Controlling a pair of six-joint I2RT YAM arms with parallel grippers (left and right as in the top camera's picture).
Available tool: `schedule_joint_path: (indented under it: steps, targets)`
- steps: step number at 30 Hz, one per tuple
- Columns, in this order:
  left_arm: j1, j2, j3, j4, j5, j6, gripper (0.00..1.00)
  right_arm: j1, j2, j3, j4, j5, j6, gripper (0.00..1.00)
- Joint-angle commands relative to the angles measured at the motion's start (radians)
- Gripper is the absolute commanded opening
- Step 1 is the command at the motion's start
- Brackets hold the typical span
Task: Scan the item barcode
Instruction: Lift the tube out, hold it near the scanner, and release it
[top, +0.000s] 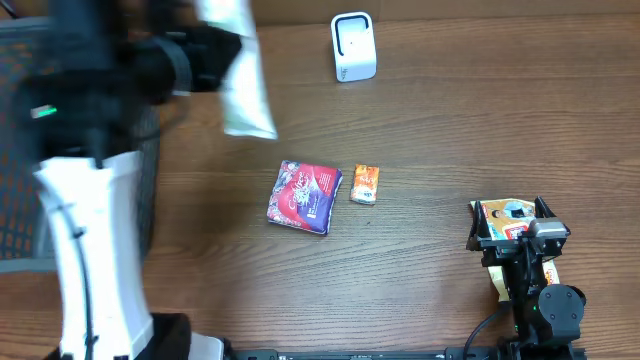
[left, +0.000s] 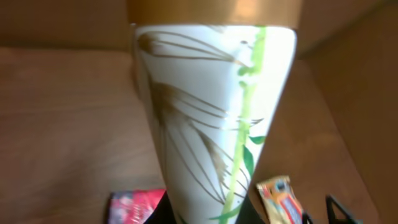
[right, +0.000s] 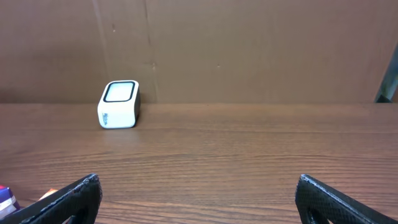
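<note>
- A scanner (top: 353, 46) stands near the far edge of the table (top: 450, 120); a red packet (top: 304, 197) and an orange packet (top: 365, 185) lie just beside each other mid-table.
- Bare wood separates the packets from the scanner.
- The left gripper (top: 212, 52) is clamped on the white tube (top: 240, 75), raised left of the scanner.
- The right gripper (right: 198, 186) has its fingers wide apart, near the front right edge over a colourful bag (top: 505, 212).

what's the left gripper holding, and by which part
The left gripper is shut on the white leaf-print pouch around its middle.

Lab setup: table (top: 450, 120), barcode scanner (top: 353, 47)
</note>
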Motion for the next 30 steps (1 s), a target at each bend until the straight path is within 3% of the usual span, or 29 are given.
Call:
schedule_joint_path:
  steps: [1,6,12,18,30]
  targets:
    - [-0.166,0.064,-0.052,0.018,-0.114,-0.071,0.04,0.005,-0.01,-0.011,0.007,0.002,-0.005,1.0]
    - [-0.356,0.229,-0.137,0.084,-0.154,-0.143,0.04,0.005,-0.01,-0.011,0.007,0.002,-0.005,1.0]
    - [-0.457,0.429,-0.149,0.201,-0.159,-0.225,0.04,0.005,-0.01,-0.011,0.007,0.002,-0.004,1.0]
    - [-0.509,0.549,-0.149,0.265,-0.159,-0.299,0.04,0.005,-0.01,-0.011,0.007,0.002,-0.005,1.0]
    - [-0.532,0.649,-0.153,0.224,-0.162,-0.342,0.04,0.005,-0.01,-0.011,0.007,0.002,-0.005,1.0]
